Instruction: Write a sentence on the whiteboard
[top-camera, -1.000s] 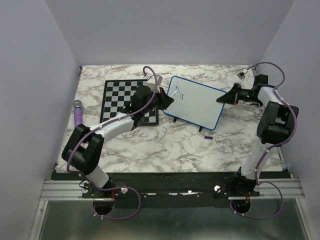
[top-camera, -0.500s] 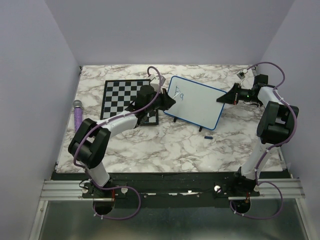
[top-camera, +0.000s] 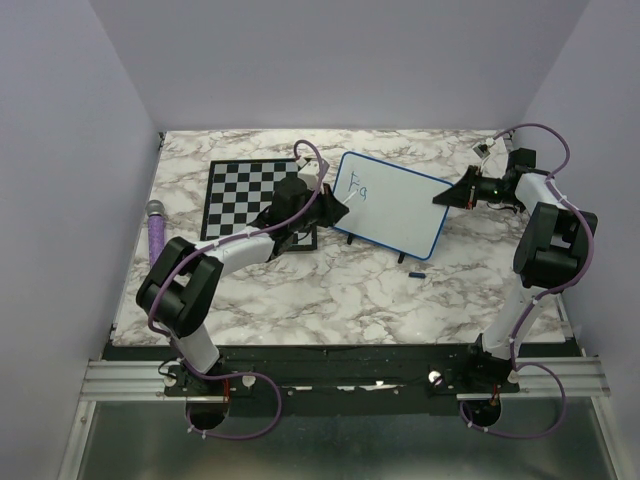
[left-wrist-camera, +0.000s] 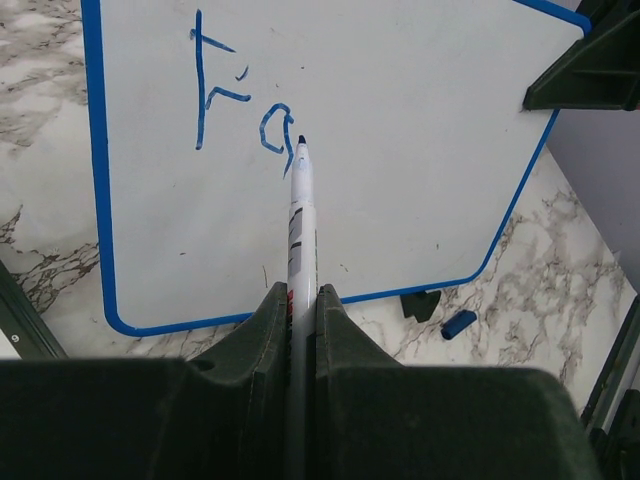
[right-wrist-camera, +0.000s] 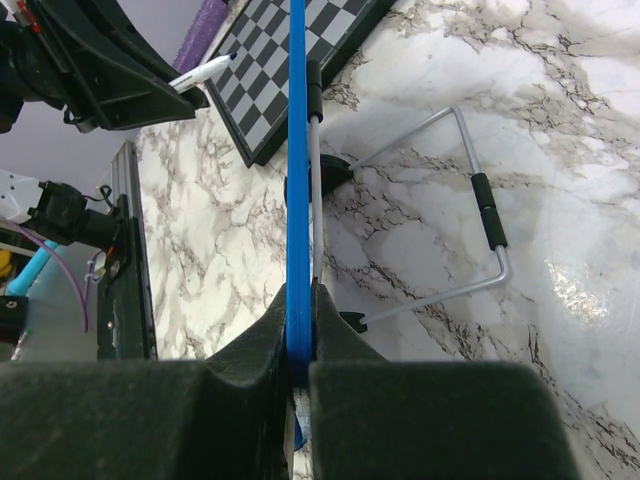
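where the whiteboard (top-camera: 395, 205) leans, its long axis runs far-left to near-right.

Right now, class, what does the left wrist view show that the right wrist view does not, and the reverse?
Only the left wrist view shows the whiteboard from its writing face, with the blue letters "Fa" and a small blue cap on the table. Only the right wrist view shows the chessboard and the wire stand behind the board, seen edge-on in the right hand. Both show the whiteboard's blue frame and the marker held in the left hand.
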